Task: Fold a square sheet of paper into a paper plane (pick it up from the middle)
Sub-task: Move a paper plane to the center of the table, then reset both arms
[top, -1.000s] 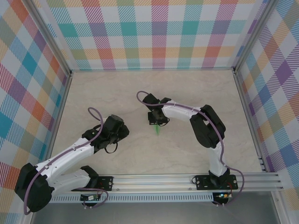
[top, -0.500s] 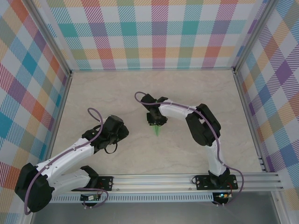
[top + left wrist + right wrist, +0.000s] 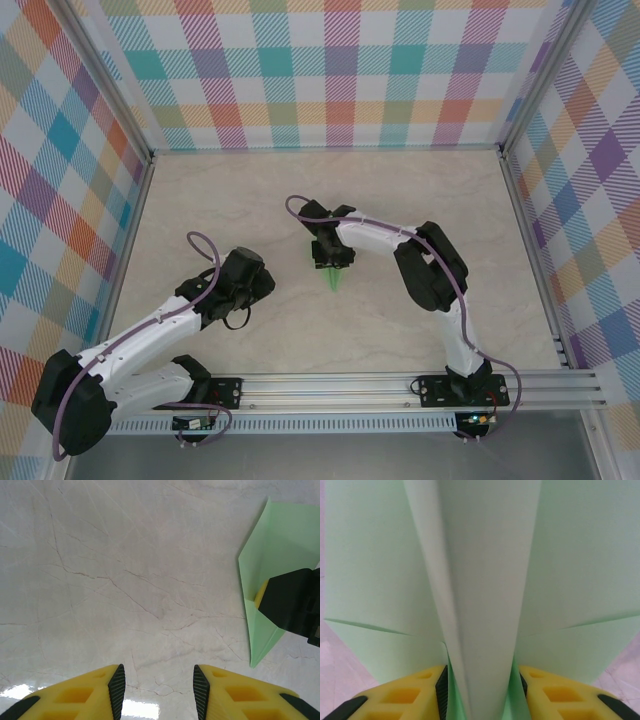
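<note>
The paper plane [image 3: 333,281] is a narrow pale green dart lying on the marble table [image 3: 230,200] near its middle, nose toward the arms. My right gripper [image 3: 332,262] stands over its tail. In the right wrist view the plane's [image 3: 485,580] raised centre fold sits between my right gripper's [image 3: 481,692] parted pads, wings spread to both sides; the jaws are open. My left gripper [image 3: 262,287] hovers to the plane's left, and in the left wrist view this gripper [image 3: 158,692] is open over bare table, with the plane [image 3: 280,545] at the right edge.
Checked walls [image 3: 330,70] close off the table at the back and both sides. A metal rail [image 3: 400,385] carrying both arm bases runs along the near edge. In the left wrist view part of the right arm's gripper body [image 3: 295,605] covers the plane's side.
My right gripper's jaws have spread apart around the plane's centre fold, and that arm has shifted slightly left. The left arm has not moved.
</note>
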{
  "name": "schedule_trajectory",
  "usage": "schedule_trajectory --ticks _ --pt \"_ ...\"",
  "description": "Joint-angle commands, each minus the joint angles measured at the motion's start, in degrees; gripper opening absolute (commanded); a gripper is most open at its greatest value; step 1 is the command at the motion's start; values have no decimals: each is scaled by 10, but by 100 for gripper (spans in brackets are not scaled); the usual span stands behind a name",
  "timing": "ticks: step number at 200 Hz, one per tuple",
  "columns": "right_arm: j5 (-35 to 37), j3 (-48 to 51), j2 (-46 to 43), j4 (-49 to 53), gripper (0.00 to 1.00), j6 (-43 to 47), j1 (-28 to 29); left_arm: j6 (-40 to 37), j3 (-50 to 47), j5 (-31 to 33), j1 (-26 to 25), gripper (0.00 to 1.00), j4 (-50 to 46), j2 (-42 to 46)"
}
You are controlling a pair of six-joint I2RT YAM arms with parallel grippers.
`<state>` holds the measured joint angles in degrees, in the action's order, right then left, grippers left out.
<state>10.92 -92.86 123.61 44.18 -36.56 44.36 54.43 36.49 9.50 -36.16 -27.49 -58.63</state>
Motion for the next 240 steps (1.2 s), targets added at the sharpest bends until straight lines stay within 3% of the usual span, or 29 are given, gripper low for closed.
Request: schedule_trajectory --ticks 1,77,104,132,149,170,188,215,240 --pt "15 -17 10 46 44 4 -1 -4 -2 -2 7 43 -9 11" --pt "32 -33 -105 76 61 12 -2 -31 12 12 7 43 -27 16" --pt "86 3 -197 70 70 14 -2 -50 19 31 7 46 -42 18" --pt "192 85 -337 23 78 37 -3 -91 28 87 8 47 -67 27" --pt "277 159 -426 -22 82 52 -10 -120 30 136 12 58 -77 34" --pt "364 269 -527 -85 100 55 -49 -163 26 194 28 80 -70 41" --pt "399 382 -598 -184 100 111 -97 -202 22 223 54 99 -53 43" --pt "383 504 -635 -278 100 194 -176 -238 3 260 112 100 -7 36" --pt "266 551 -612 -327 100 226 -257 -282 -14 251 182 100 44 26"
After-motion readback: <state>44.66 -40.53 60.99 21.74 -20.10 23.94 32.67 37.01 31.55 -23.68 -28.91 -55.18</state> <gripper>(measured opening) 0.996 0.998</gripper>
